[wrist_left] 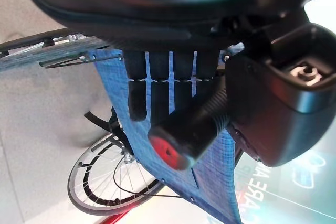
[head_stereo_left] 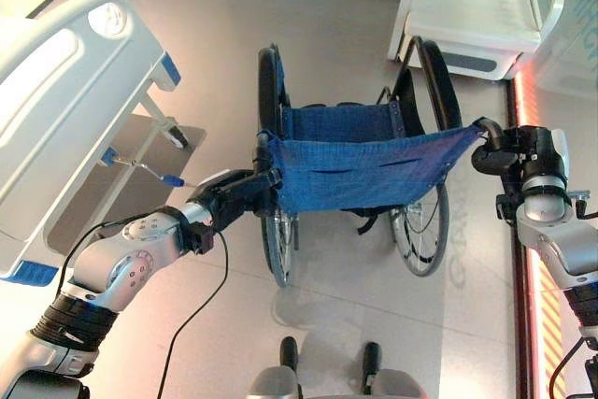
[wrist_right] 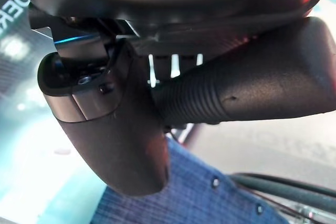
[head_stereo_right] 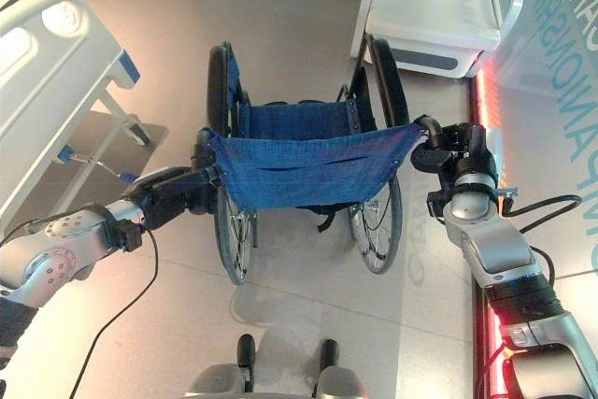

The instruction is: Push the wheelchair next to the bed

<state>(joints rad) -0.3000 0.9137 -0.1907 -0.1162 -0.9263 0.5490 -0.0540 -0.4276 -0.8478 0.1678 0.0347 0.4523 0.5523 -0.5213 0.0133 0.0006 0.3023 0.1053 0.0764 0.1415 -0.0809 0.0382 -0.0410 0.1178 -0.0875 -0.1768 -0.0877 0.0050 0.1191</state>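
Here, wheelchair (head_stereo_left: 360, 170) on grey floor (head_stereo_left: 355, 324) — bed (head_stereo_left: 65, 91) nearby.

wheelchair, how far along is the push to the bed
Done: both hands are on the push handles, left hand and right hand curled round the grips. In hand: pushing the wheelchair. Left: it stands apart from the bed, on the robot's left, with open floor between.

Wheelchair (head_stereo_left: 360, 170) centre, bed (head_stereo_left: 65, 91) to its left, cabinet (head_stereo_left: 476, 7) behind-right.
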